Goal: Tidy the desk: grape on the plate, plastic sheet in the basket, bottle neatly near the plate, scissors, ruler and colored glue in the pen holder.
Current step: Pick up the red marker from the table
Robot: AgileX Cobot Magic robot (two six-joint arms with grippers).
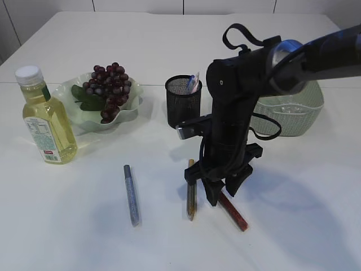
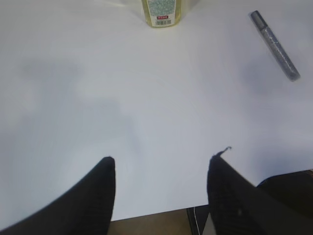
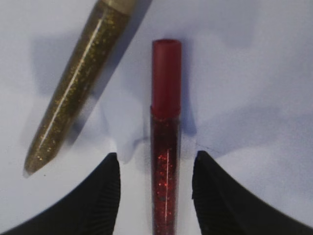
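Three glitter glue tubes logged on the white table (image 1: 67, 226): silver glitter glue tube (image 1: 131, 195) lying alone at left; gold glitter glue tube (image 1: 191, 197) and red glitter glue tube (image 1: 233, 211) close together under the right arm. Right gripper (image 3: 155, 183) lowered over the red tube, fingers (image 3: 98, 196) parted to either side of it with bare table showing between pad and tube on both sides (not clamped, nothing held). Left gripper (image 2: 161, 188) parked high over empty table, jaws standing well apart, holding nothing. Black mesh pen holder (image 1: 183, 104) noted behind the arm, something pale already standing in it. Grapes (image 1: 109, 90) found on the green plate (image 1: 132, 110), oil bottle (image 1: 46, 118) upright just beside that plate, pale green basket (image 1: 293, 113) at right rear.

Risks judged: gold tube lying close at an angle beside the left finger, so possibly nudged or rolled on closing; round, slick red tube liable to roll or pivot if pinched off-centre; grip taken near one end liable to let the tube droop on lifting.
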